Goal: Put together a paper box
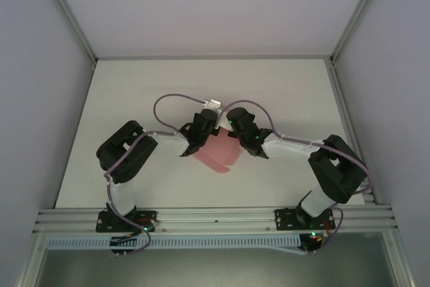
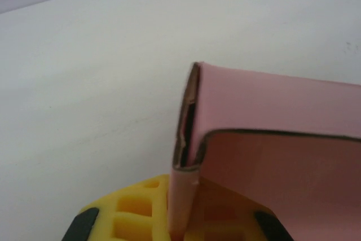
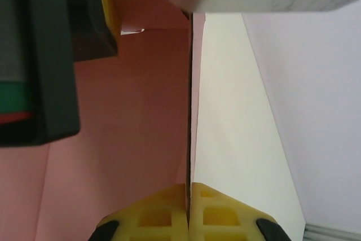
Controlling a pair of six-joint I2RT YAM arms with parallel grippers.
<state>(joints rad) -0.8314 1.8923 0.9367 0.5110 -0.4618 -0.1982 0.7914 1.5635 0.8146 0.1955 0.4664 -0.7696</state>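
The left arm [image 1: 124, 156] bends in from the left side of the white tabletop [image 1: 134, 92] toward its middle. The left pincer [image 1: 203, 138] is clenched on the box [image 1: 218, 154]. In the left wrist view a thin pink wall of the box [image 2: 271, 139] runs down between the yellow fingers [image 2: 135, 215], which close on it from both sides. Just above them that wall meets a second panel at a folded corner, where a dark slit shows between two layers of card.

The box is mid-tabletop, between the two pincers. Whether it rests on the tabletop or hangs clear I cannot tell. A small white block [image 1: 213, 105] shows just beyond it.

On the box's right side the right pincer [image 1: 236, 140] is clamped on card too. In the right wrist view its yellow fingers [image 3: 220, 213] press together on a panel seen edge-on, with the pink face of the box [image 3: 135, 111] spreading to the left. The right arm [image 1: 336, 166] folds back toward the right edge.
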